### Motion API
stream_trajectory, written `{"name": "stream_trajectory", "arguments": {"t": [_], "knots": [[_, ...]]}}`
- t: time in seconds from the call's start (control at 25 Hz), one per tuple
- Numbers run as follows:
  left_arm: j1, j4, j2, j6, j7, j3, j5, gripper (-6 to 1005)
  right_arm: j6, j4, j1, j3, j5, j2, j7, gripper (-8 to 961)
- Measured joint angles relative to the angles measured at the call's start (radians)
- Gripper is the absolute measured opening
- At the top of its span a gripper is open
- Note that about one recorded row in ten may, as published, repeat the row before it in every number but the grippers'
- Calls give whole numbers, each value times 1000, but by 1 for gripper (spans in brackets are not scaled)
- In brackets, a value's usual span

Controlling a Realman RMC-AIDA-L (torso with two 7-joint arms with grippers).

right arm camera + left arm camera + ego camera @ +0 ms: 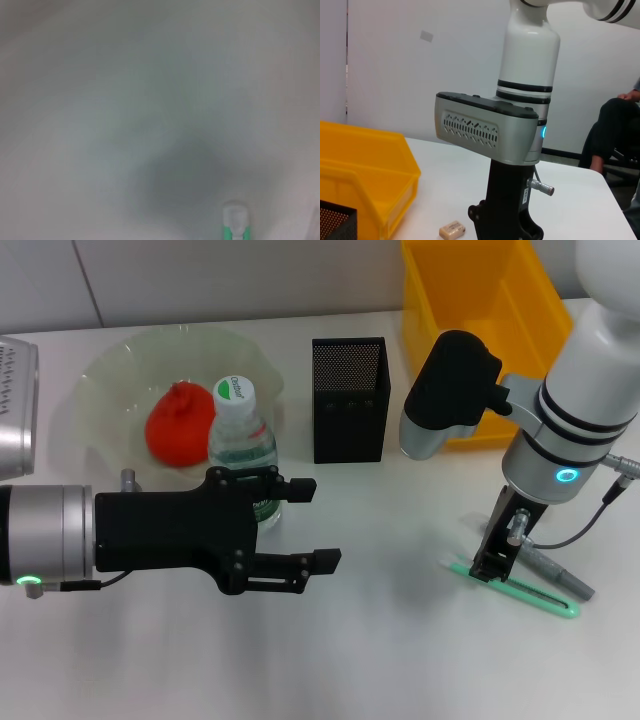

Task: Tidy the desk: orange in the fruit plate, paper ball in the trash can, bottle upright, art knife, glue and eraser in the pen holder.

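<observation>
The orange [178, 425] lies in the pale-green fruit plate [110, 370] at the back left. Just in front of the plate the bottle [242, 440] stands upright. My left gripper [318, 525] is open beside it, holding nothing. The black mesh pen holder [348, 400] stands mid-table, with the yellow trash can [480, 300] behind it on the right. My right gripper [492, 565] points down onto one end of the green art knife [535, 598], which lies flat. A grey pen-shaped stick [556, 573] lies next to the knife; it may be the glue. The eraser [452, 229] lies near the right gripper. The paper ball is out of view.
A silver housing [15, 405] sits at the far left edge. Bare white table spreads across the front and middle. In the left wrist view a seated person [620, 125] is beyond the table's far side.
</observation>
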Motion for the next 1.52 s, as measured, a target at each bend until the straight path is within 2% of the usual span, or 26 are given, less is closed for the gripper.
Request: {"name": "stream_trajectory", "arguments": {"t": [0.2, 0.56, 0.76, 0.92, 1.4, 1.52], "knots": [[0, 0, 0, 1, 0, -1, 0, 800, 4, 1, 0, -9, 0, 0, 5, 92], [2, 0, 0, 1, 0, -2, 0, 800, 5, -49, -16, 3, -4, -1, 14, 91], [2, 0, 0, 1, 0, -2, 0, 799, 2, -157, -55, 21, -9, -4, 24, 91], [2, 0, 0, 1, 0, -2, 0, 800, -3, -244, -85, 78, -10, -5, 22, 90], [2, 0, 0, 2, 0, -2, 0, 800, 35, -374, -143, 136, -11, -6, 8, 91], [4, 0, 0, 3, 0, -2, 0, 799, 58, -407, -149, 182, -3, -5, -1, 90]]}}
